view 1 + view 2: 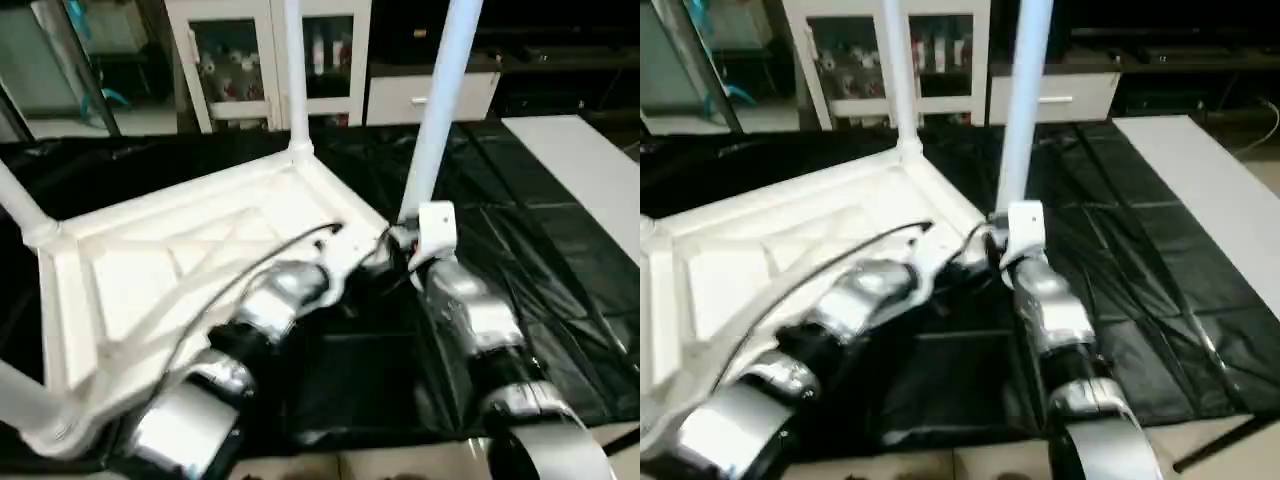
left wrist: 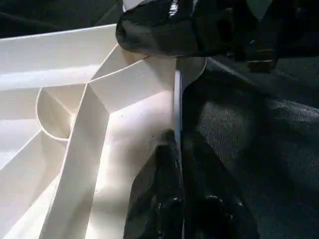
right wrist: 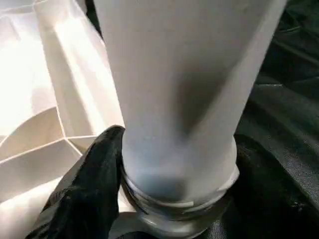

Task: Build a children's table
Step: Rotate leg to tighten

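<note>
It looks like a home living room. A white glass-door cabinet (image 1: 265, 60) holding small bottles stands at the back beside white drawers (image 1: 430, 95), and black sheeting (image 1: 520, 260) covers the work surface, by a white board (image 1: 585, 170).

Your white tabletop (image 1: 180, 260) lies ribbed underside up, its rim pinched between the left jaws. Between the right jaws a white tapered leg (image 1: 440, 110) stands upright in the corner socket (image 3: 174, 219); the far-corner leg (image 1: 294, 70) stands beyond both.

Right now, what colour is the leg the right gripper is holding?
White, like the tabletop; the leg shows best in the right wrist view, the right gripper around its base.
</note>
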Available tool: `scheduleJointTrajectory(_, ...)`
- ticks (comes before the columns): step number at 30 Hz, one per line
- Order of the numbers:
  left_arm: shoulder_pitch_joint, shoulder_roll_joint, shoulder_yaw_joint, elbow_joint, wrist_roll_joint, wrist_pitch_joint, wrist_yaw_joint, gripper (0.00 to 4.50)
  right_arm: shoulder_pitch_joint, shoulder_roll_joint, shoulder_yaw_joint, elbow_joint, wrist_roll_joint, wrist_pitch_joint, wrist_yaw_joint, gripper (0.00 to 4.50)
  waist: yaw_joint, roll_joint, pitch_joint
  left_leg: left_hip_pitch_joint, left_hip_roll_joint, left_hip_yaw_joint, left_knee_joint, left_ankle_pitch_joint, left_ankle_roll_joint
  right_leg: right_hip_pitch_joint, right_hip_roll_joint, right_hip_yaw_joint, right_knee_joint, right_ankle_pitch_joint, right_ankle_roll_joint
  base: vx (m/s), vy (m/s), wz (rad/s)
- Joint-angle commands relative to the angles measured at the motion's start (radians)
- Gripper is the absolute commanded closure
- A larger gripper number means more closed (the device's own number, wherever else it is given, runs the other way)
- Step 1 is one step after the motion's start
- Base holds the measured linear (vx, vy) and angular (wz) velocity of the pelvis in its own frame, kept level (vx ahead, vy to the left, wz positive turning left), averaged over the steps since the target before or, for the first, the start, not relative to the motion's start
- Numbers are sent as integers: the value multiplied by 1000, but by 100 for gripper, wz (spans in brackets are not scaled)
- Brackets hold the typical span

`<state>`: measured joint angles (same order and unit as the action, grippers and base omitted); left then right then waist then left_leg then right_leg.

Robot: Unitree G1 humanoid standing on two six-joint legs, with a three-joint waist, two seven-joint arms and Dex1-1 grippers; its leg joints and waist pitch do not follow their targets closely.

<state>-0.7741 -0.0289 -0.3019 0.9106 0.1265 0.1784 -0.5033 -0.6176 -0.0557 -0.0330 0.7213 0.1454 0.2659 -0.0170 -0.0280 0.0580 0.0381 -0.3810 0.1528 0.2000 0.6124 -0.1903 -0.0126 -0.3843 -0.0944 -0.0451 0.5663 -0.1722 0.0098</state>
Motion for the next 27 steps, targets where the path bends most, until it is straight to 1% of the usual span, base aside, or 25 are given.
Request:
scheduleJointTrajectory(1, -6, -2, 44, 37, -2, -29, 114, 450, 21, 29, -5, 55, 11, 4, 7, 175, -13, -20, -48, 37, 60, -51, -96, -507, -17, 0, -54, 14, -94, -511, -133, 0, 0, 0)
scheduleJointTrajectory(2, -6, -1, 44, 39, 0, -41, 110, 450, 18, 36, -18, 46, 26, -9, 28, 175, -14, -17, -49, 35, 61, -52, -98, -504, -17, 4, -54, 14, -92, -497, -136, 0, 0, 0)
scheduleJointTrajectory(3, -5, 6, 43, 35, 0, -48, 92, 450, 20, 37, -14, 24, 36, -35, 81, 175, -13, -17, -52, 30, 63, -52, -102, -493, -13, 8, -55, 15, -89, -464, -142, 0, 0, 0)
scheduleJointTrajectory(4, 0, 16, 39, 24, 0, -57, 74, 450, 32, 31, -5, -8, 35, -52, 113, 175, -13, -16, -51, 30, 63, -51, -102, -492, -10, 7, -54, 16, -89, -453, -145, 0, 0, 0)
scheduleJointTrajectory(5, 2, 22, 37, 22, 0, -67, 64, 450, 40, 26, -1, -26, 33, -61, 123, 140, -9, -21, -53, 28, 62, -47, -101, -474, -1, 7, -56, 20, -88, -425, -157, 0, 0, 0)
scheduleJointTrajectory(6, 2, 34, 33, 26, 2, -85, 45, 450, 49, 19, 3, -48, 36, -59, 137, 140, -7, -17, -53, 30, 62, -46, -100, -467, 2, 6, -58, 21, -87, -420, -163, 0, 0, 0)
scheduleJointTrajectory(7, 3, 37, 31, 24, 2, -88, 39, 450, 51, 18, 5, -52, 36, -58, 140, 103, -7, -20, -54, 25, 61, -45, -100, -447, 13, 10, -59, 23, -85, -408, -171, 0, 0, 0)
scheduleJointTrajectory(8, 26, 68, 14, -15, -3, -112, -46, 450, 77, -9, 29, -108, 30, -40, 179, 99, -5, -18, -54, 23, 61, -46, -101, -434, 20, 13, -59, 23, -85, -402, -173, 0, 0, 0)
scheduleJointTrajectory(9, 31, 74, 12, -23, -4, -109, -59, 450, 81, -14, 34, -119, 29, -37, 186, 99, -2, -21, -55, 19, 62, -42, -100, -414, 33, 15, -60, 25, -84, -386, -177, 0, 0, 0)
scheduleJointTrajectory(10, 39, 84, 10, -37, -7, -100, -81, 450, 89, -23, 41, -136, 28, -32, 197, 84, -1, -21, -56, 15, 63, -42, -100, -390, 42, 19, -62, 26, -80, -364, -184, 0, 0, 0)
scheduleJointTrajectory(11, 57, 103, 0, -65, -9, -100, -124, 450, 103, -40, 51, -167, 37, -15, 233, 72, -4, -17, -58, 5, 62, -45, -102, -358, 53, 29, -64, 24, -76, -356, -186, 0, 0, 0)
scheduleJointTrajectory(12, 59, 106, -2, -68, -9, -101, -130, 450, 104, -42, 52, -171, 38, -14, 238, 72, -4, -18, -59, 3, 63, -44, -100, -346, 58, 29, -64, 24, -76, -354, -187, 0, 0, 0)
scheduleJointTrajectory(13, 88, 143, -20, -116, -8, -105, -200, 450, 128, -77, 65, -222, 50, 12, 306, 54, -4, -12, -59, 11, 64, -43, -97, -341, 60, 21, -63, 24, -77, -357, -196, 0, 0, 0)
scheduleJointTrajectory(14, 108, 167, -31, -149, -10, -107, -246, 450, 145, -103, 74, -256, 53, 25, 356, 54, -2, -14, -60, 11, 66, -42, -97, -337, 63, 24, -62, 23, -77, -351, -199, 0, 0, 0)
scheduleJointTrajectory(16, 145, 211, -47, -216, -23, -110, -330, 450, 181, -168, 97, -331, 64, 54, 460, 29, 10, -16, -60, 11, 72, -38, -95, -300, 77, 24, -62, 27, -71, -311, -215, 0, 0, 0)
scheduleJointTrajectory(17, 154, 222, -52, -233, -28, -117, -354, 450, 193, -184, 102, -353, 69, 61, 489, 29, 15, -17, -61, 10, 73, -35, -93, -276, 85, 23, -60, 29, -66, -278, -222, 0, 0, 0)
scheduleJointTrajectory(19, 173, 244, -59, -272, -43, -110, -404, 450, 216, -222, 115, -396, 82, 70, 553, 29, 14, -17, -63, 7, 70, -33, -89, -256, 85, 23, -59, 28, -59, -259, -234, 0, 0, 0)
scheduleJointTrajectory(20, 203, 278, -76, -333, -69, -119, -482, 450, 249, -283, 142, -461, 94, 69, 648, 29, 19, -18, -65, 7, 72, -34, -88, -245, 89, 26, -60, 28, -57, -243, -237, 0, 0, 0)
scheduleJointTrajectory(21, 231, 310, -90, -393, -99, -105, -557, 450, 279, -340, 169, -519, 105, 61, 738, 29, 28, -15, -64, 8, 79, -34, -88, -222, 101, 26, -61, 30, -50, -198, -245, 50, -15, 0)
scheduleJointTrajectory(22, 244, 323, -96, -419, -112, -93, -589, 450, 293, -364, 181, -544, 109, 57, 777, 29, 36, -14, -65, 10, 81, -33, -87, -188, 112, 27, -58, 30, -41, -140, -256, 61, -11, 1)
scheduleJointTrajectory(23, 254, 341, -108, -446, -117, -84, -620, 450, 310, -402, 197, -573, 115, 51, 833, 29, 41, -13, -67, 15, 81, -30, -84, -170, 124, 25, -55, 30, -36, -92, -276, 61, -11, 1)
scheduleJointTrajectory(24, 261, 352, -112, -463, -118, -78, -635, 450, 320, -423, 205, -591, 118, 53, 861, 29, 41, -14, -65, 13, 79, -27, -83, -163, 130, 24, -55, 31, -35, -80, -283, 0, 0, 0)
scheduleJointTrajectory(25, 270, 364, -116, -488, -121, -66, -653, 450, 335, -452, 213, -619, 129, 61, 902, 29, 44, -12, -63, 12, 78, -26, -84, -172, 131, 27, -55, 29, -37, -90, -285, 0, 0, 0)
scheduleJointTrajectory(26, 275, 369, -116, -500, -123, -58, -660, 450, 343, -466, 216, -634, 136, 67, 922, 29, 50, -12, -59, 14, 82, -27, -87, -192, 123, 26, -58, 31, -41, -130, -279, 0, 0, 0)
scheduleJointTrajectory(27, 282, 374, -114, -518, -130, -49, -673, 450, 352, -481, 216, -650, 146, 76, 949, 29, 52, -11, -57, 16, 82, -27, -90, -221, 105, 24, -56, 31, -45, -181, -273, 0, 0, 0)
